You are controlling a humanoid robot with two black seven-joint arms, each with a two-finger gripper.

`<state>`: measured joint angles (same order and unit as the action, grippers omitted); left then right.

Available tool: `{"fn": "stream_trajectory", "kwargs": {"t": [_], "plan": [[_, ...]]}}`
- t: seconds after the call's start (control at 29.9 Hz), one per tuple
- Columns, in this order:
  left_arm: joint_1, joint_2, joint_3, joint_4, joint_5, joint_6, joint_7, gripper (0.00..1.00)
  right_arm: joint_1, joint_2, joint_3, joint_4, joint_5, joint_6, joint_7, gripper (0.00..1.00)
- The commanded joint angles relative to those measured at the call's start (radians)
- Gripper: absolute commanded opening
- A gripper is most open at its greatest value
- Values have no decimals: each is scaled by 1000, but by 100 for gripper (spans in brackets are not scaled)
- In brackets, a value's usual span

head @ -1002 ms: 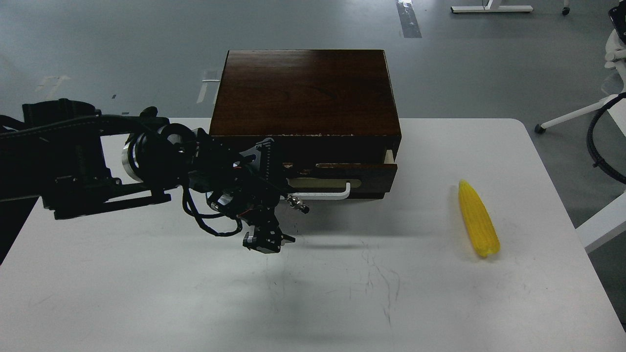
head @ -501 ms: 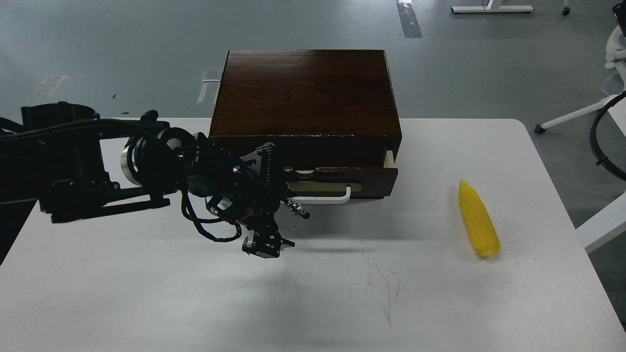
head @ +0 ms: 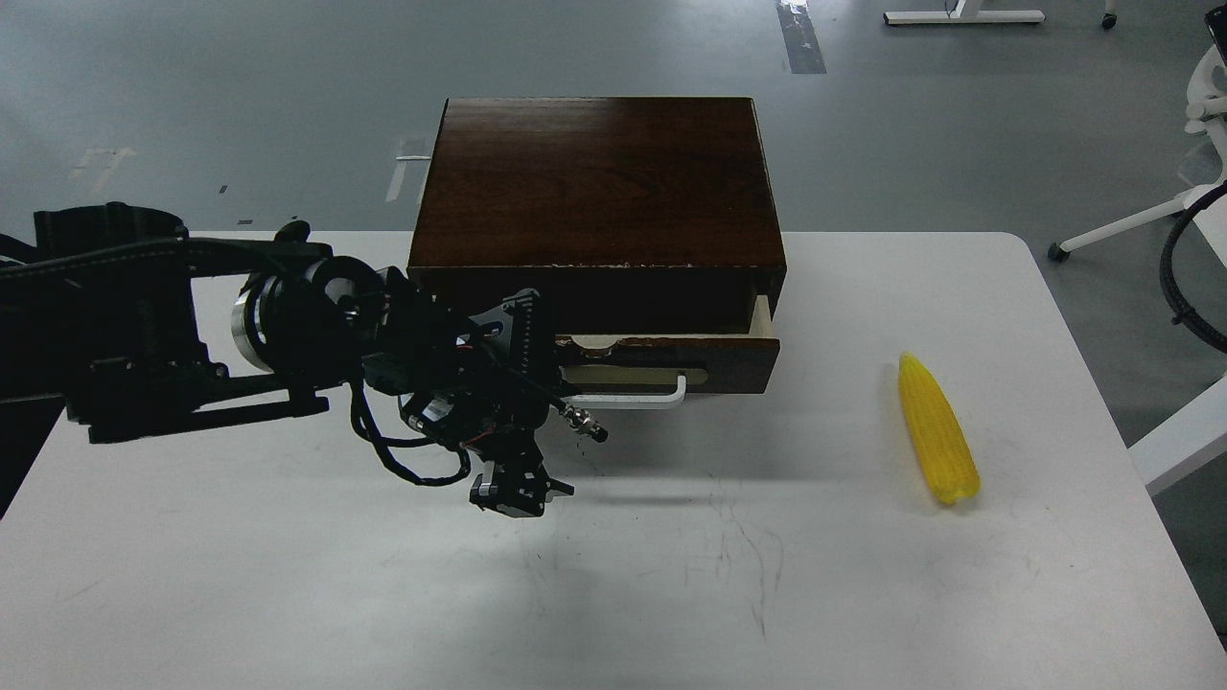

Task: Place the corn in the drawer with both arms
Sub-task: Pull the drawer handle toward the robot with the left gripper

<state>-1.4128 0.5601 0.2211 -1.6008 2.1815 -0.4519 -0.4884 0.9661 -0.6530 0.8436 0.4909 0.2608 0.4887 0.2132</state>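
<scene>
Drawer part-way open w/ left gripper at the white handle, finger state can't tell; pull straight out, level; corn lies on table well right

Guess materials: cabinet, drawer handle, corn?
Cabinet: dark brown wood or wood veneer, semi-gloss; grain lines and a soft sheen show on top, with pale chips along the front edge. Handle: smooth white bar, probably painted metal or plastic; cannot tell which. Corn: likely moulded plastic, given its uniform bright yellow and regular kernel rows.
</scene>
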Motion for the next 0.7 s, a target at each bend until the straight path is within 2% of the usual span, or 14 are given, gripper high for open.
{"fn": "stream_trajectory", "kwargs": {"t": [0.0, 0.67], "plan": [[-3, 3, 0, -13, 0, -16, 0, 91, 0, -2, 0, 2, 0, 0, 0, 100], [2, 3, -2, -15, 0, -24, 0, 91, 2, -2, 0, 0, 0, 0, -2, 100]]}}
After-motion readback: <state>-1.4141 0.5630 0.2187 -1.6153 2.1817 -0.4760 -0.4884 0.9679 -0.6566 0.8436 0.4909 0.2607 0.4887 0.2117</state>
